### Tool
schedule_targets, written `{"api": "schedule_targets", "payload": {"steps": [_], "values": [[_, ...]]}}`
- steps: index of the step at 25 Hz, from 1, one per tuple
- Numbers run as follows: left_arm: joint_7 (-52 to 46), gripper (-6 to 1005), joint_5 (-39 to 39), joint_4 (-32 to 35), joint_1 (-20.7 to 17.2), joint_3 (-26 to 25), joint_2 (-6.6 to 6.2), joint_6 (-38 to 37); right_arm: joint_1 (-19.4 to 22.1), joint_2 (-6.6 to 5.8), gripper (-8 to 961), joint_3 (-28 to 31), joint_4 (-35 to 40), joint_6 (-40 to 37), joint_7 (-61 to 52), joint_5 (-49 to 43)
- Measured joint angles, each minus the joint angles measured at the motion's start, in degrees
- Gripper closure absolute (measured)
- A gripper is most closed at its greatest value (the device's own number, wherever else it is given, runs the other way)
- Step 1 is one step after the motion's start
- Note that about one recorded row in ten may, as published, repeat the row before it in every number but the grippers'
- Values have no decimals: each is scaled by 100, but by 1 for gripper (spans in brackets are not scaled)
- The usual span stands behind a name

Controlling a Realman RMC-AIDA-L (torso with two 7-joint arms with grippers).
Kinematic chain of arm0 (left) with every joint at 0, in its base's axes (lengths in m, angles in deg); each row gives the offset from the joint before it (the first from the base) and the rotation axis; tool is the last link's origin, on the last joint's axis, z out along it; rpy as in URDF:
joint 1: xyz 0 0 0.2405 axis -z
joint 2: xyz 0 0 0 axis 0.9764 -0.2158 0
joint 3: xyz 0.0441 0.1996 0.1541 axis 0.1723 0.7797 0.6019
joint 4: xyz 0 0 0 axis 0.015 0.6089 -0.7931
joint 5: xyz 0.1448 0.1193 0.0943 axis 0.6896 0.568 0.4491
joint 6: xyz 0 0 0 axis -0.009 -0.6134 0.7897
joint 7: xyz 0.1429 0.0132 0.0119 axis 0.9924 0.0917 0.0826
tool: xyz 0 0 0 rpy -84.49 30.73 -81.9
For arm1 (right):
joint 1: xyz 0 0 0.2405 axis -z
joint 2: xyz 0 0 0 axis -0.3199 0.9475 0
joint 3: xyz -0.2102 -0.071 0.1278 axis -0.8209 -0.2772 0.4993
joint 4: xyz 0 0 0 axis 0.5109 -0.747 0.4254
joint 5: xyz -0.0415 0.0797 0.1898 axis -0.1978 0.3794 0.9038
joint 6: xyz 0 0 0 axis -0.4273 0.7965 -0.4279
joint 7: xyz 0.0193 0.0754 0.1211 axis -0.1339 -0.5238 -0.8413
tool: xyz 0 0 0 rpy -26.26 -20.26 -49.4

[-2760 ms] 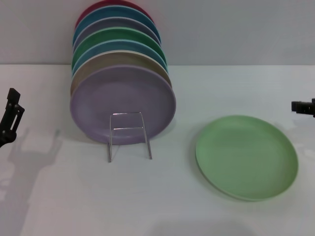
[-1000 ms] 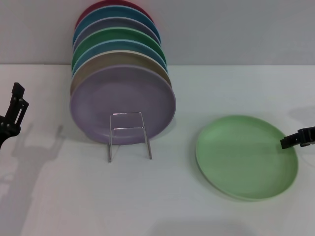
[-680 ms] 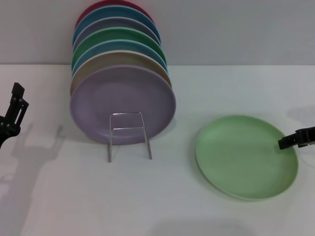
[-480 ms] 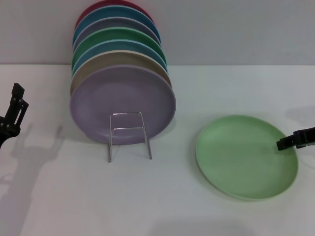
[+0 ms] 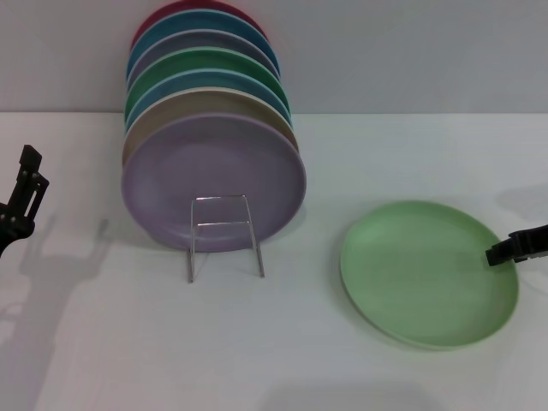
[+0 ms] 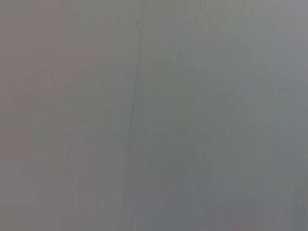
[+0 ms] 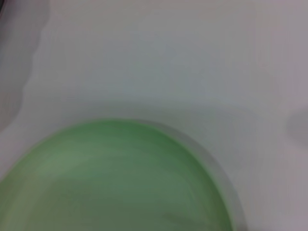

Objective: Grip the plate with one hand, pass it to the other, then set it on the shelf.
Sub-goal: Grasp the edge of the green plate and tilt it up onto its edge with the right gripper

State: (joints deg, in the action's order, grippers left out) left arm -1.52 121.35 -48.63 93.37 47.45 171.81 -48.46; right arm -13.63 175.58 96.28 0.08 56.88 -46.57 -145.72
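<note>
Head view — 1 mint plate (image 5: 428, 274) flat; right tool (image 5: 516, 246) over rim, opening unclear; 7 racked plates (image 5: 212, 145).

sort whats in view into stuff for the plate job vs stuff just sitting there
For the job:
- mint plate, flat on the table
- wire shelf
- right gripper, at the plate's right rim
- left gripper, off to the left, away from the plate

Just there:
- racked plates standing behind the shelf's front loop
- table
</note>
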Motion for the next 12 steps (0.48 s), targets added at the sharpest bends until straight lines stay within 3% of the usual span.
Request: {"api": "schedule_targets", "payload": {"steps": [4, 12], "values": [[0, 213, 0, 0, 0, -1, 0, -1, -7, -2, 575, 0, 9, -3, 0, -3], [0, 213, 0, 0, 6, -1, 0, -2, -35, -5, 602, -1, 67, -63, 1, -49]]}}
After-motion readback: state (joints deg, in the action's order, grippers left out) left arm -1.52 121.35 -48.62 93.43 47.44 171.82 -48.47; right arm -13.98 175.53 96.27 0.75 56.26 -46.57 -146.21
